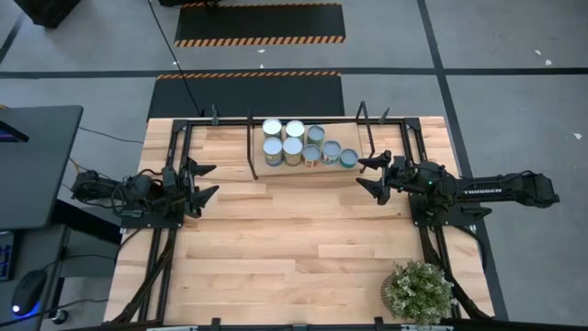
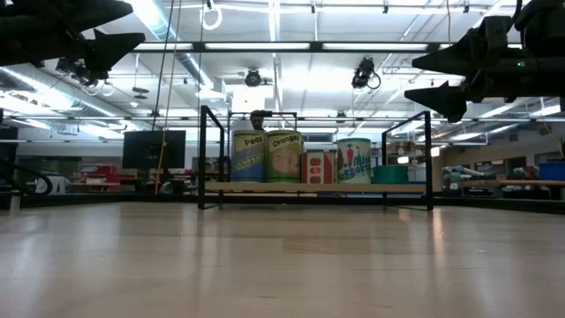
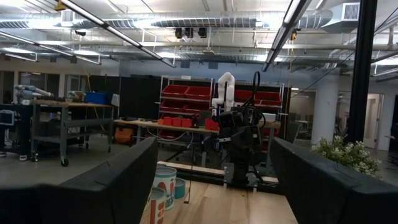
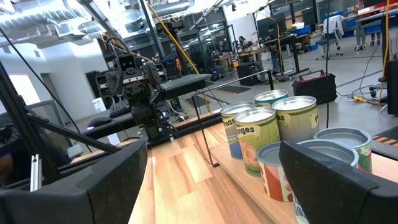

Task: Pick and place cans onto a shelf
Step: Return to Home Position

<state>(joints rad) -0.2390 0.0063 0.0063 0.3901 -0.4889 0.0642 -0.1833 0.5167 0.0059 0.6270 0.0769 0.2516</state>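
Several cans (image 1: pixel 296 143) stand upright on their bases in a cluster on the light-wood shelf (image 1: pixel 260 164) at the table's far middle. They also show in the low view (image 2: pixel 285 156) and the right wrist view (image 4: pixel 270 134). My left gripper (image 1: pixel 208 180) is open and empty, raised above the table's left side, left of the shelf. My right gripper (image 1: pixel 367 173) is open and empty, raised just right of the shelf, near the rightmost can (image 1: pixel 348 157).
Black upright rods (image 2: pixel 204 157) frame the shelf. A green potted plant (image 1: pixel 418 291) stands at the table's near right corner. Bare tabletop (image 1: pixel 294 239) lies between the arms and toward the near edge.
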